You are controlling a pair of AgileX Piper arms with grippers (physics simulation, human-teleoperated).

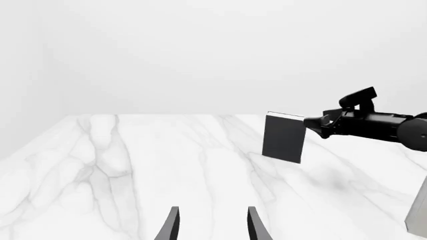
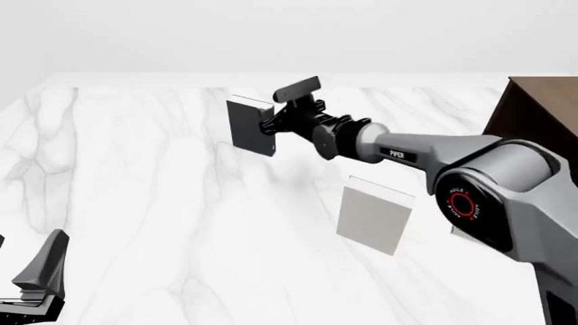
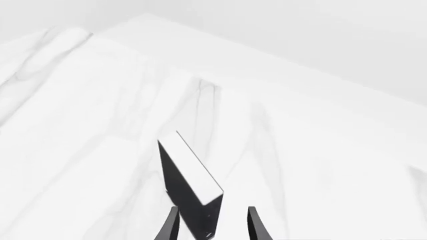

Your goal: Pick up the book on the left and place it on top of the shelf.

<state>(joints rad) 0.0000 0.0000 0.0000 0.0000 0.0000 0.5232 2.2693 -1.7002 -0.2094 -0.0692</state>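
Desk [image 2: 135, 203]: white marble top with grey veining, running wide across the front view and ending at a pale back edge before a plain light wall. We record the same veined surface in both wrist views.

On it we list one light grey book [image 2: 375, 217], standing upright near the middle, well apart from the left edge.

At the far right edge we list a dark brown wooden shelf [image 2: 532, 112], only partly in view; we cannot tell whether its base rests on the desk or just beside it.
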